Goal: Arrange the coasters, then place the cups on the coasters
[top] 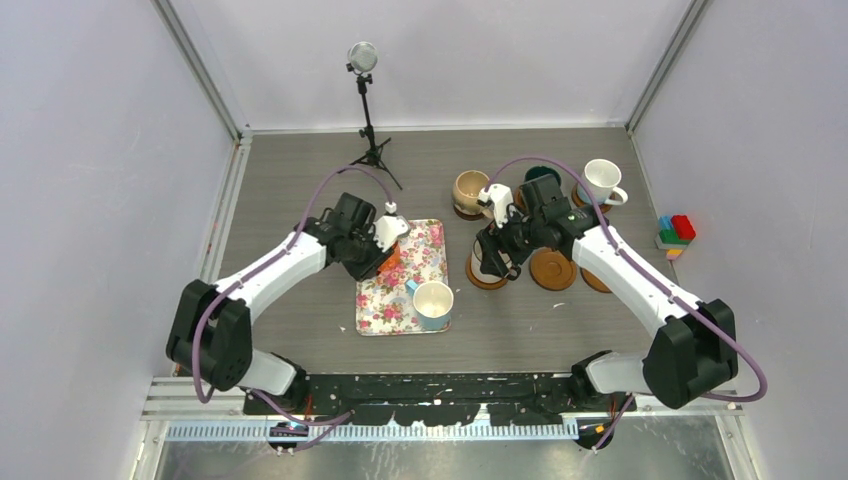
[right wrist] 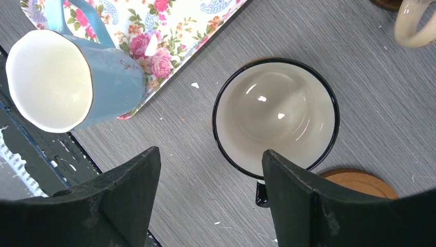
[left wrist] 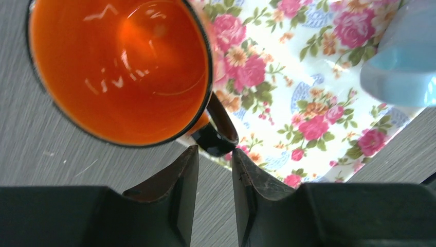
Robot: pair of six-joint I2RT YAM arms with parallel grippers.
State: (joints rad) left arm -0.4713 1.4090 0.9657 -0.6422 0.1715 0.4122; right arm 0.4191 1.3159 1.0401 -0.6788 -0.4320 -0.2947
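Note:
An orange cup [left wrist: 118, 67] with a black rim stands at the left edge of the floral tray [left wrist: 308, 77]. My left gripper [left wrist: 215, 150] is shut on its black handle [left wrist: 218, 136]; from above, the gripper [top: 390, 252] covers most of the cup. A light blue cup [top: 433, 303] stands at the tray's near right corner. My right gripper [right wrist: 211, 151] hangs open over a cream, black-rimmed cup [right wrist: 275, 113] on a coaster [top: 477, 283]. Two bare coasters [top: 552, 268] [top: 597, 281] lie to its right. Beige [top: 468, 190], dark green [top: 540, 176] and white [top: 603, 180] cups stand on coasters behind.
A microphone stand [top: 365, 100] rises at the back centre. Coloured toy bricks [top: 675, 235] sit by the right wall. The black base rail [top: 430, 390] runs along the near edge. Walls close in both sides.

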